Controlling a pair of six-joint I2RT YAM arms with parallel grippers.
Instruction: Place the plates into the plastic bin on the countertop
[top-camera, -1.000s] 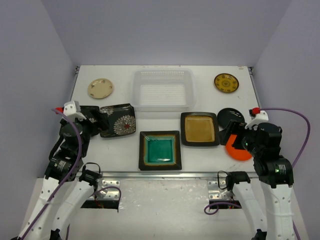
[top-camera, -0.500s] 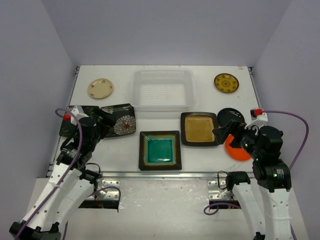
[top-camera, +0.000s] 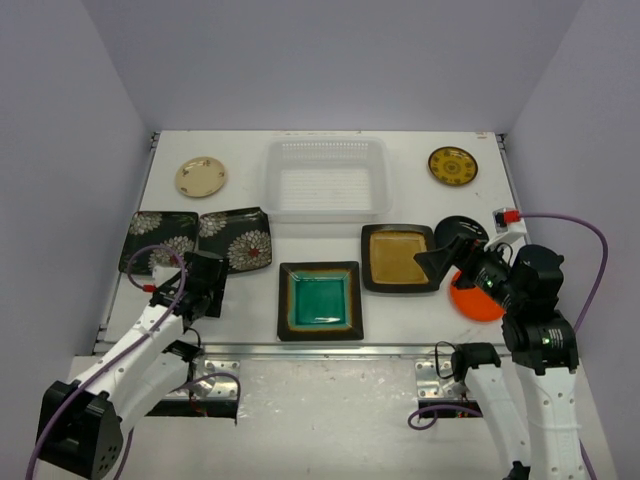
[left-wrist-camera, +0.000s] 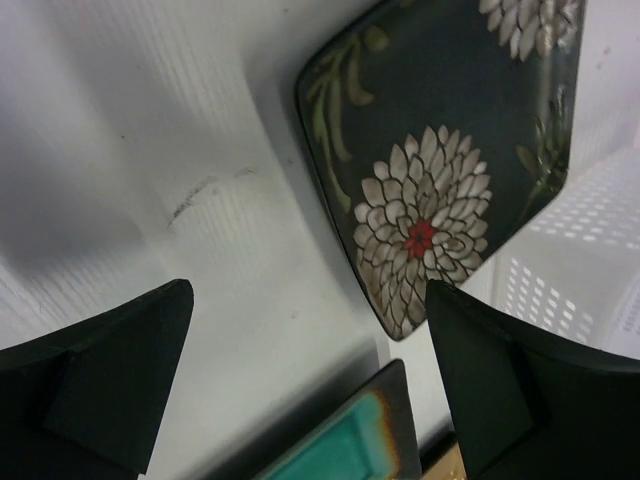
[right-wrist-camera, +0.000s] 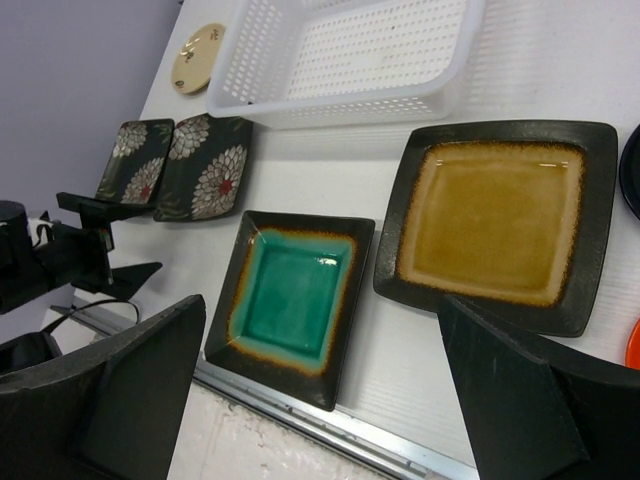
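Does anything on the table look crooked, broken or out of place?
Nothing broken or spilled. The black floral plate nearer the plastic bin sits slightly rotated beside its twin, and a faint dark scuff marks the countertop near it. The bin holds no plates yet.

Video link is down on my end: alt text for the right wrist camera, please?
The open right gripper hovers over two square dark-rimmed plates lying flat, the teal-centred plate left of the amber-centred plate. Beyond them stands the plastic bin, nothing visible inside; two black floral plates and a cream plate lie to its left.
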